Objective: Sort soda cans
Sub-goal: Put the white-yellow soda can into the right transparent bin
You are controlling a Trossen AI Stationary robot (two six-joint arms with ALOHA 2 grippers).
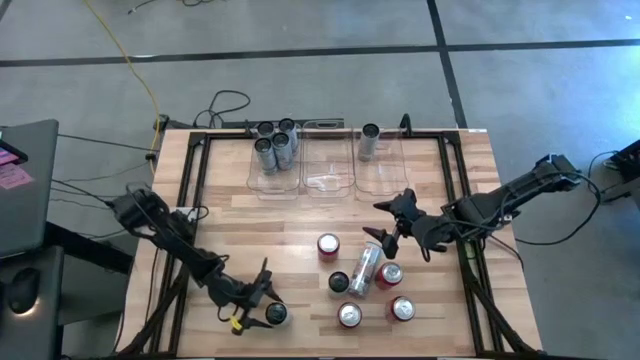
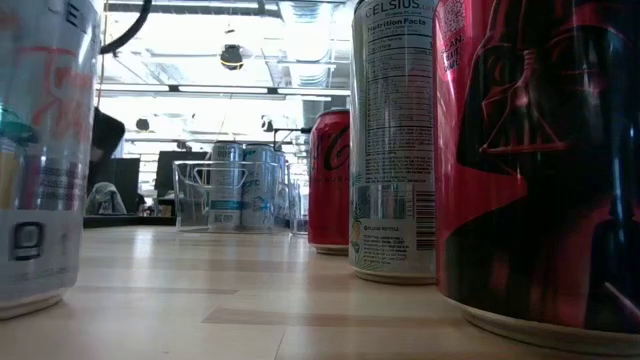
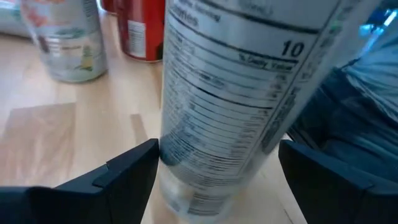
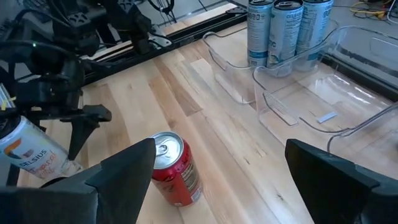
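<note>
Left gripper (image 1: 262, 305) jaws open around a silver can (image 1: 276, 314) — red cans (image 1: 328, 246) mid-table.

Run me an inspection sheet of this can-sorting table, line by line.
Surface: wooden table, no spills seen.
Job's things: four silver cans in the left bin; a single silver can in the right bin; no can in the middle bin. Mid-table: four red cans, a dark-topped can, a toppled silver can.
Clutter: nothing seen.
Claws: left claw open around an upright can at the near edge; right claw open, holding nothing, by the red cans.
Cables: yellow cable and black cables on the floor.
Surroundings: laptop at the left.
</note>
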